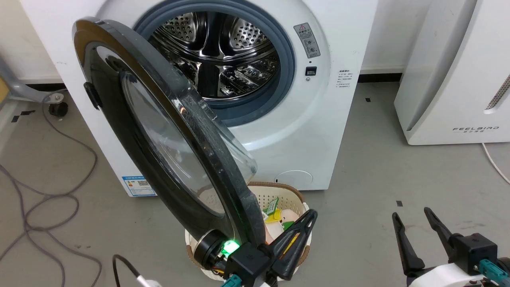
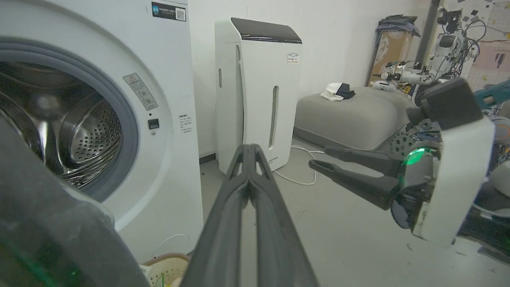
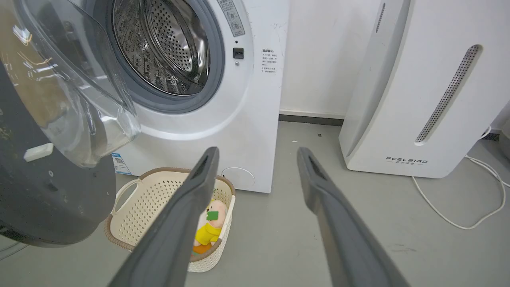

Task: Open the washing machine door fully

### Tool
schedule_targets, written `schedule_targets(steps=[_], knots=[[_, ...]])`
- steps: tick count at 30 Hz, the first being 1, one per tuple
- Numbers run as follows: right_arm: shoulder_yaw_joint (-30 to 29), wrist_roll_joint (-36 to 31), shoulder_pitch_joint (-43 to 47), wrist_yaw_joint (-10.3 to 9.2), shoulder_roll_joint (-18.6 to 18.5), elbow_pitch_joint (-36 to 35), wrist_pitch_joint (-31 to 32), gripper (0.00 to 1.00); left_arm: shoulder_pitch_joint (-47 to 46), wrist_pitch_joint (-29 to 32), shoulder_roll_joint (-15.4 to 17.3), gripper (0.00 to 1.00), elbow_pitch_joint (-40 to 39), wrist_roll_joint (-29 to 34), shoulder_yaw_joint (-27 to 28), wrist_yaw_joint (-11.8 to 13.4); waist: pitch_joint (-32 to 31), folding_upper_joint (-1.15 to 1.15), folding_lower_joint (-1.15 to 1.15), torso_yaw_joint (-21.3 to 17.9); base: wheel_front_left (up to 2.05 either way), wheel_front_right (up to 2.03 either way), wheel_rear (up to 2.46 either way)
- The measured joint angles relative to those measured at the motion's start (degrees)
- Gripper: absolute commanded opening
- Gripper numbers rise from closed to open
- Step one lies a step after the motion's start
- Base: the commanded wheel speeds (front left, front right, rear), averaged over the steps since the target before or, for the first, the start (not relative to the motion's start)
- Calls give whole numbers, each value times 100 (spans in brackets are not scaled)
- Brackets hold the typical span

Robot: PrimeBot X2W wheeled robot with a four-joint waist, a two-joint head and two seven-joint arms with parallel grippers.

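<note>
The washing machine stands with its steel drum exposed. Its door is swung roughly halfway out toward me, glossy black ring to the left and clear glass bowl bulging right. My left gripper is shut with nothing in it, lying right beside the door's free edge on its inner side; whether it touches I cannot tell. The left wrist view has those shut fingertips past the dark door rim. My right gripper hangs open and apart over the floor at lower right, its fingers wide in the right wrist view.
A cream laundry basket holding a plush toy sits under the door's edge. The white FEELBIRD appliance stands at right with a white cable on the floor. Grey cables and a caster lie left.
</note>
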Motion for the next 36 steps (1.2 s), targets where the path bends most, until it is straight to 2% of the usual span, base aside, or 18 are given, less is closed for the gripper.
schedule_targets(steps=[16, 25, 36], knots=[[78, 79, -1, 0, 0, 187, -43, 100, -731, -325, -35, 0, 1429, -249, 266, 408, 14, 0, 0, -28, 0, 0, 0], [132, 131, -1, 0, 0, 226, -43, 100, -742, -422, -129, 0, 1733, -427, 229, 706, 50, 0, 0, -30, 0, 0, 0], [162, 226, 1, 0, 0, 261, -31, 100, -676, -487, -172, 0, 1737, -599, 197, 820, 24, 0, -1, 96, 0, 0, 0]])
